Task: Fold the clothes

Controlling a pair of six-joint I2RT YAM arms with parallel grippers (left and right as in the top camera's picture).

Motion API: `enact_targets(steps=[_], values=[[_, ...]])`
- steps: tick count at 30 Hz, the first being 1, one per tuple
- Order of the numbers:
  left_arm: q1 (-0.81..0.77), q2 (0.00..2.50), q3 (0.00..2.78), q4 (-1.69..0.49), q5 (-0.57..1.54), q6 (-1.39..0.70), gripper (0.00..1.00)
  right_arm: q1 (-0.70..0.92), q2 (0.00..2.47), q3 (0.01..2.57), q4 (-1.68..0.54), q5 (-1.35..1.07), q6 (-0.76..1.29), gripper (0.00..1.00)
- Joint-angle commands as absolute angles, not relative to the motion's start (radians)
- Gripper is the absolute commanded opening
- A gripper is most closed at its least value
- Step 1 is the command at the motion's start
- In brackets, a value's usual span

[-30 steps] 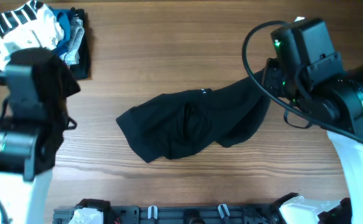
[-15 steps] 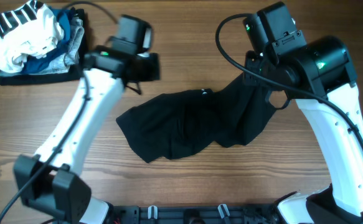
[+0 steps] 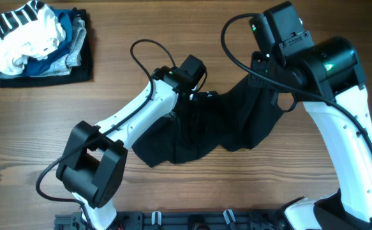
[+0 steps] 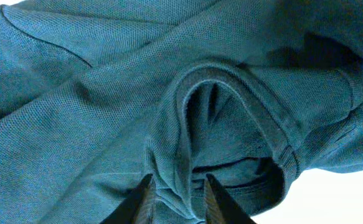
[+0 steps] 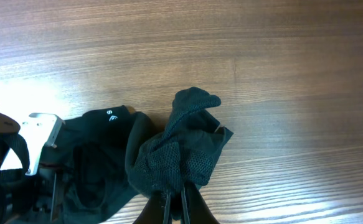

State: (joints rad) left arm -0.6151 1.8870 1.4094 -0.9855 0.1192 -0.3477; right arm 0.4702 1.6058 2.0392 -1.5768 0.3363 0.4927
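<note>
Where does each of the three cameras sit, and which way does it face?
Overhead: above the table, facing straight down on the black garment, the clothes stack, left arm and right arm.
Left wrist: on the left arm, close over the garment's collar; left hand fingertips parted at bottom.
Right wrist: on the right arm, facing down; right hand pinches bunched fabric.
Shared: all three show the black garment.

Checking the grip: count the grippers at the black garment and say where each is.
2. The left gripper is at the black garment's collar, jaws parted over a fold; the right gripper is shut on a bunched end at the garment's right side.
</note>
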Motion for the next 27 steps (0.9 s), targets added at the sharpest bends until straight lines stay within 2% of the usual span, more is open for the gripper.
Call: enact_targets(steps=[1,3,11,13,14,15,16,17,18,19,20,21,22,23,25,26,27], values=[[-0.616,1.892,1.382,-0.959,0.130,-0.349,0.36,0.467,1.613,2.057,-1.575,0.330,0.496,0.04],[-0.616,1.892,1.356,-0.942,0.130,-0.349,0.41,0.467,1.613,2.057,-1.576,0.330,0.496,0.04],[-0.614,1.892,1.299,-0.916,0.130,-0.353,0.49,0.467,1.613,2.057,-1.584,0.311,0.473,0.04],[-0.614,1.893,1.295,-0.896,0.131,-0.357,0.54,0.467,1.613,2.057,-1.584,0.305,0.472,0.04],[-0.614,1.894,1.295,-0.889,0.131,-0.356,0.45,0.467,1.613,2.057,-1.584,0.304,0.473,0.04],[-0.614,1.895,1.295,-0.886,0.131,-0.356,0.15,0.467,1.613,2.057,-1.587,0.304,0.473,0.04],[-0.614,1.895,1.295,-0.887,0.131,-0.356,0.15,0.467,1.613,2.057,-1.589,0.304,0.473,0.04],[-0.614,1.895,1.294,-0.888,0.130,-0.356,0.31,0.467,1.613,2.057,-1.591,0.304,0.472,0.04],[-0.614,1.895,1.291,-0.892,0.130,-0.356,0.26,0.467,1.613,2.057,-1.594,0.304,0.473,0.04],[-0.614,1.895,1.282,-0.888,0.130,-0.356,0.29,0.467,1.613,2.057,-1.596,0.304,0.473,0.04],[-0.614,1.895,1.269,-0.883,0.130,-0.357,0.53,0.468,1.613,2.057,-1.599,0.304,0.472,0.04],[-0.613,1.895,1.246,-0.875,0.130,-0.357,0.64,0.468,1.613,2.057,-1.602,0.305,0.472,0.04],[-0.613,1.895,1.230,-0.870,0.130,-0.361,0.65,0.467,1.613,2.057,-1.603,0.304,0.472,0.04],[-0.612,1.895,1.210,-0.862,0.131,-0.362,0.49,0.467,1.613,2.057,-1.604,0.304,0.472,0.04],[-0.612,1.895,1.196,-0.858,0.130,-0.375,0.45,0.468,1.613,2.057,-1.605,0.305,0.472,0.04],[-0.612,1.895,1.196,-0.846,0.130,-0.375,0.14,0.468,1.613,2.057,-1.605,0.305,0.472,0.04],[-0.612,1.895,1.196,-0.828,0.131,-0.375,0.04,0.468,1.613,2.057,-1.605,0.304,0.472,0.04]])
